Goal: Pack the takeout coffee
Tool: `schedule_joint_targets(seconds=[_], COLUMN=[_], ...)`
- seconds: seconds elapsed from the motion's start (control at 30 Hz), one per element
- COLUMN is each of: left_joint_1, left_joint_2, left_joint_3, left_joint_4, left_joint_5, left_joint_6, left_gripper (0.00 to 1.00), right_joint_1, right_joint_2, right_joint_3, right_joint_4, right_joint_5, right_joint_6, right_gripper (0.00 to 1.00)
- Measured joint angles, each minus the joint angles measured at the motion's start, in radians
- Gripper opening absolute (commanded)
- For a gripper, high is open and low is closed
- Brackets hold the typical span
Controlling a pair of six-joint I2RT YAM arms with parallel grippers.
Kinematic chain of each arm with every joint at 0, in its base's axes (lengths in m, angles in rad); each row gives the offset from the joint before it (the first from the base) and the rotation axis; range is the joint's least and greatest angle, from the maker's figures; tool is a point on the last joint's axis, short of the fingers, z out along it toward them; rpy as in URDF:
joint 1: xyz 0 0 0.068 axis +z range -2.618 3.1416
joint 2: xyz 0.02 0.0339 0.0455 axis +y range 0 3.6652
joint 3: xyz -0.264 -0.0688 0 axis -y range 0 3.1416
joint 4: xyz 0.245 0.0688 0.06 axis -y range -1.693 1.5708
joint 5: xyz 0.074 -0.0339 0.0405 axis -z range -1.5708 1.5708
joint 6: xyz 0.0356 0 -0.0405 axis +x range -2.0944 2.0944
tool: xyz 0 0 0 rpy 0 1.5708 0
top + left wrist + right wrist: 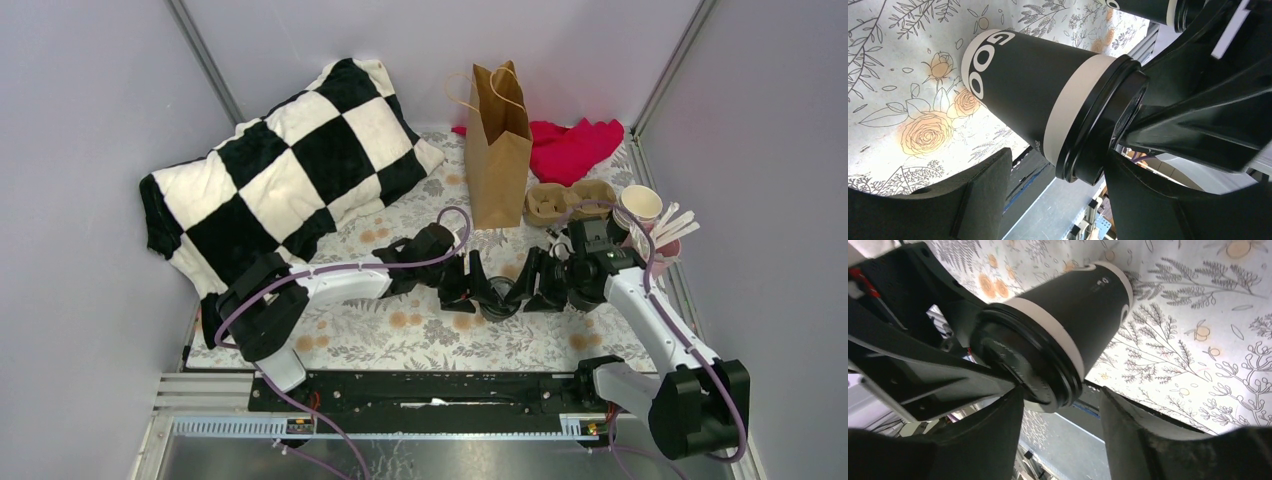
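Left claw (1058, 160), right claw (1060, 394): each agape astride a coffee cup (1028, 95).

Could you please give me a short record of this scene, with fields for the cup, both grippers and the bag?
coffee cup: black, lidded, base on the floral table cover, between both grippers
left gripper: jaws apart astride the lid end, with a gap on one side
right gripper: astride the same lid; grip unclear
second cup: only partly in view at the frame edge
paper bag: upright, farther back, apart from the cup
carrier tray: beside the bag
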Motion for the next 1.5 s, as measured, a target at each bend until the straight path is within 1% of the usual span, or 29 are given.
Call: schedule_joint_targets(seconds=[0.03, 0.1, 0.17, 0.3, 0.43, 0.53, 0.6, 0.67, 0.77, 0.83, 0.93, 1.0, 1.1, 1.3, 1.43, 1.5], left_joint_1=[0.0, 0.0, 0.0, 0.009, 0.026, 0.035, 0.04, 0.045, 0.046, 0.046, 0.05, 0.061, 0.092, 0.127, 0.125, 0.124], left_joint_2=[0.0, 0.002, 0.006, 0.012, 0.014, 0.015, 0.015, 0.015, 0.015, 0.015, 0.015, 0.015, 0.014, 0.014, 0.014, 0.014], left_joint_3=[0.003, 0.016, 0.026, 0.031, 0.027, 0.014, 0.006, 0.005, 0.014, 0.033, 0.071, 0.098, 0.13, 0.132, 0.127, 0.122], left_joint_4=[-0.005, -0.019, -0.029, -0.031, -0.024, -0.008, 0.006, 0.006, -0.004, -0.038, -0.08, -0.091, -0.092, -0.098, -0.097, -0.098], left_joint_5=[0.0, -0.003, -0.005, 0.001, 0.006, 0.016, 0.021, 0.024, 0.023, 0.021, 0.026, 0.034, 0.051, 0.062, 0.065, 0.066], left_joint_6=[0.005, 0.017, 0.029, 0.035, 0.035, 0.035, 0.035, 0.037, 0.053, 0.071, 0.087, 0.089, 0.089, 0.089, 0.089, 0.093], left_gripper=[0.7, 0.7, 0.7, 0.7, 0.7, 0.7, 0.7, 0.72, 0.77, 0.81, 0.88, 0.91, 0.9, 0.83, 0.84, 0.84], right_joint_1=[0.0, -0.003, -0.019, -0.098, -0.165, -0.201, -0.207, -0.207, -0.205, -0.203, -0.203, -0.203, -0.203, -0.198, -0.193, -0.188], right_joint_2=[0.011, 0.03, 0.039, 0.086, 0.125, 0.147, 0.163, 0.172, 0.155, 0.144, 0.141, 0.141, 0.141, 0.141, 0.142, 0.146], right_joint_3=[0.018, 0.06, 0.085, 0.077, -0.034, -0.126, -0.138, -0.132, -0.094, -0.057, 0.0, 0.02, 0.023, 0.023, 0.021, 0.021], right_joint_4=[-0.002, 0.001, 0.016, 0.067, 0.188, 0.309, 0.345, 0.344, 0.291, 0.256, 0.227, 0.216, 0.192, 0.169, 0.163, 0.16], right_joint_5=[0.005, 0.005, -0.013, -0.096, -0.198, -0.315, -0.35, -0.359, -0.32, -0.292, -0.285, -0.285, -0.285, -0.286, -0.286, -0.285], right_joint_6=[-0.003, -0.011, -0.018, -0.04, -0.024, 0.033, 0.039, 0.032, 0.014, 0.002, -0.012, -0.022, -0.034, -0.048, -0.056, -0.062], right_gripper=[0.68, 0.68, 0.65, 0.59, 0.48, 0.43, 0.44, 0.47, 0.49, 0.51, 0.55, 0.57, 0.59, 0.59, 0.59, 0.58])
